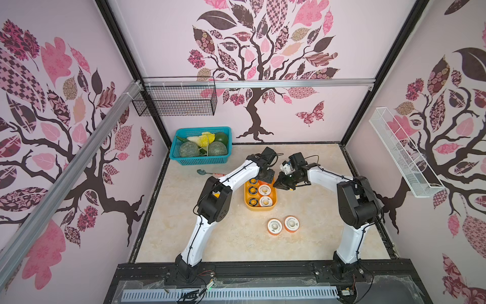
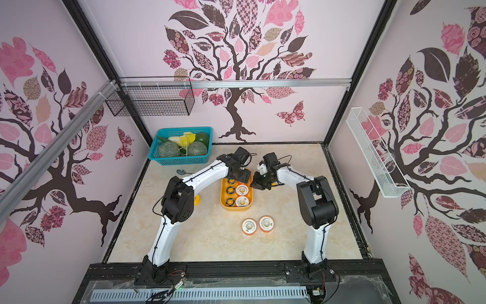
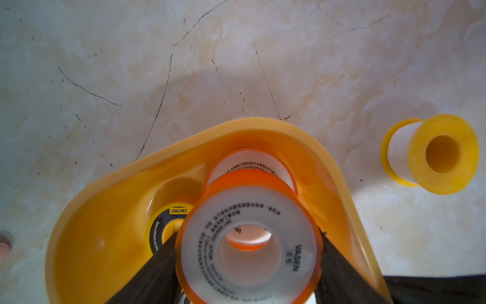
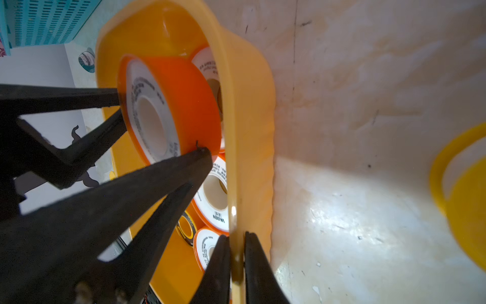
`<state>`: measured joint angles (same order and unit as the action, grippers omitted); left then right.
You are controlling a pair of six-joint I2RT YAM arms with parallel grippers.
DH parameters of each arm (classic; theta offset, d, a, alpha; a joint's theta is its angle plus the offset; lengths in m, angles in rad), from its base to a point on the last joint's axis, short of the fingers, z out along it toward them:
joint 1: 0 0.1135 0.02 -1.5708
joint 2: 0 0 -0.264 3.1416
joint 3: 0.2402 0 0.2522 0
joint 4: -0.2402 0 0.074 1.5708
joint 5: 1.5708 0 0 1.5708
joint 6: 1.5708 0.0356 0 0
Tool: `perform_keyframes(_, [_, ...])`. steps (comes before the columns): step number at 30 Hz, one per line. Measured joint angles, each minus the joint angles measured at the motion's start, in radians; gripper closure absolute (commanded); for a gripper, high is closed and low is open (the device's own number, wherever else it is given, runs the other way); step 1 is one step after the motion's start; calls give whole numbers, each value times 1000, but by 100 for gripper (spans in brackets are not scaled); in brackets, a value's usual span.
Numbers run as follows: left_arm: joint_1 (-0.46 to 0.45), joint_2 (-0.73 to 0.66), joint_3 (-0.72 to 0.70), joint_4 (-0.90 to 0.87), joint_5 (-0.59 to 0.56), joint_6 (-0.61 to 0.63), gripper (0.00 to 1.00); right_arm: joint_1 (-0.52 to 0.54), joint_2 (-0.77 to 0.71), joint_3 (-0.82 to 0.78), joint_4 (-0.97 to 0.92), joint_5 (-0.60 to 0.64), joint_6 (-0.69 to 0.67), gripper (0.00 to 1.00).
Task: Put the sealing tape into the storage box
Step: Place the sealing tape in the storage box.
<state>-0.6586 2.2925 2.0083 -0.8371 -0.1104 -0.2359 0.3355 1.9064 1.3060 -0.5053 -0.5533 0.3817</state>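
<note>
Left gripper (image 3: 247,252) clamps an orange spool (image 3: 263,271) over the box's (image 3: 263,123) 12 o'clock end, right gripper (image 4: 236,237) pinches its wall. I'd lower it flat, probably onto another spool (image 3: 249,160), then release.

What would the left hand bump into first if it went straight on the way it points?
Probably the orange-rimmed spool lying in the storage box, right beneath the held spool in the left hand, though depth is unclear.
</note>
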Motion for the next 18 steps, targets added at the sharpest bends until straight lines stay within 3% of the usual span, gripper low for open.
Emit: perform_keyframes(18, [0, 52, 45, -11, 10, 0, 32, 0, 0, 0, -8, -2, -3, 84])
